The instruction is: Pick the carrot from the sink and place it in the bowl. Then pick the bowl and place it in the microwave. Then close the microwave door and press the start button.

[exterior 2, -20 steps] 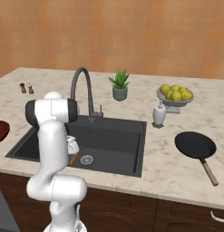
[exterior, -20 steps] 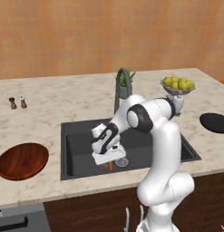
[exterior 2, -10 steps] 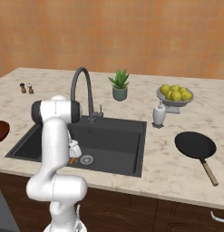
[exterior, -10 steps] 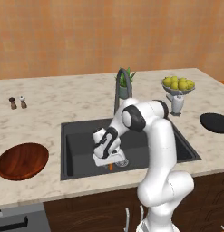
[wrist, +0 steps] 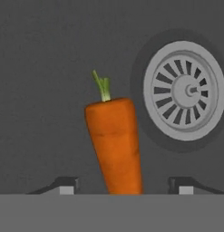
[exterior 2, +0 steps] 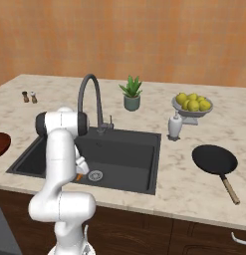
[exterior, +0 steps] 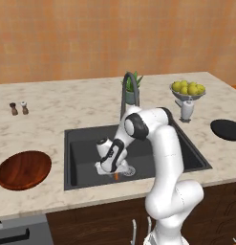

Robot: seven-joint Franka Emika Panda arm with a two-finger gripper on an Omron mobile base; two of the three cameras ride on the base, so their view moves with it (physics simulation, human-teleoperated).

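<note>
- Jaws stand apart, one tip on each side of the carrot (wrist: 114, 147), with a clear gap between each tip and its skin; nothing is gripped.
- Low in the sink (exterior: 86, 143), the carrot lies on the dark floor just beside the round metal drain (wrist: 185, 96), its green stub pointing away from the hand.
- Judged by its look, the carrot is light, stiff and smooth, and its taper could let it slide out; the thick middle of the body seems the surest hold.
- On the worktop (exterior: 57, 105), well apart to the left of the sink, the brown wooden bowl (exterior: 24, 169) waits.
</note>
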